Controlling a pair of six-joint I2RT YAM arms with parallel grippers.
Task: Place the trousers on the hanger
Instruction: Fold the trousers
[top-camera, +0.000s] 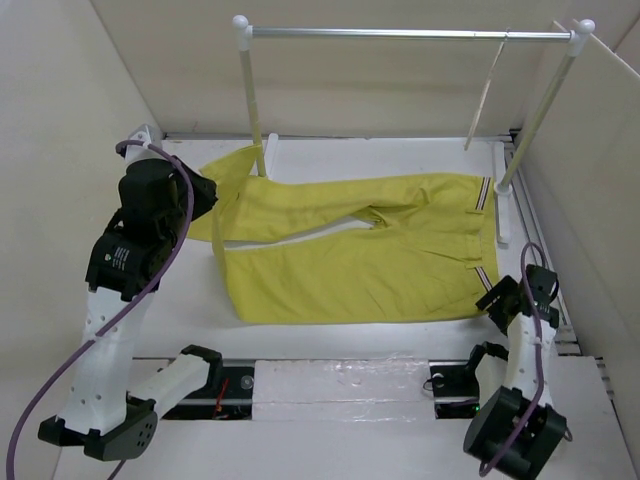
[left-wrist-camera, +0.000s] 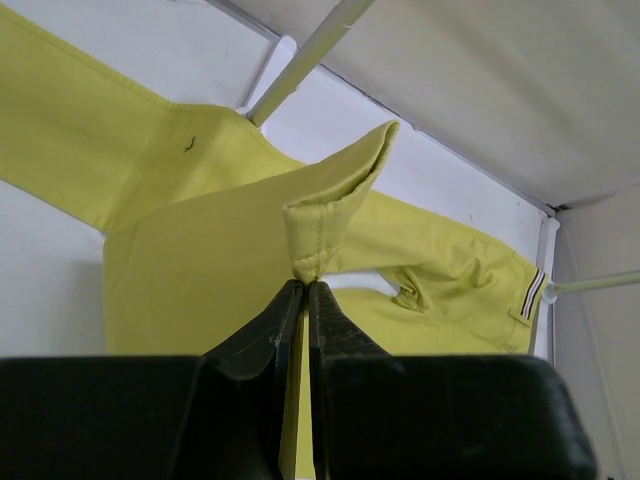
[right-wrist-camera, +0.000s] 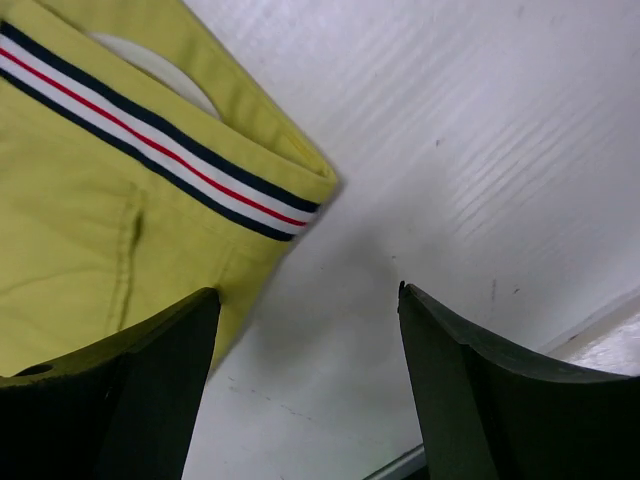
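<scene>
1. Pinching a fold of the leg hem, the left gripper (left-wrist-camera: 305, 285) has its jaws pressed together on the trousers (left-wrist-camera: 200, 260). The cloth stands up in a small peak above the fingertips.
2. The right gripper (right-wrist-camera: 305, 300) has its jaws spread wide with nothing between them. It hangs low over the desk (right-wrist-camera: 480, 120), just beside the corner of the striped waistband (right-wrist-camera: 150, 140) and not touching it.
3. From where I stand, the trousers lie spread across the middle of the desk, legs toward the left edge and waistband toward the right edge. Only the leg end near the far left corner is raised.
4. The hanger (top-camera: 487, 95) hangs from the rail (top-camera: 400, 33) above the far right corner. It is bare and well apart from the cloth below.
5. I would say the job is barely begun, with one grip made at the leg end and nothing on the hanger yet.
6. Nearly everything is left to do: take hold at the waist, lift the trousers off the desk, carry them to the far right corner and drape them over the hanger's bar.
</scene>
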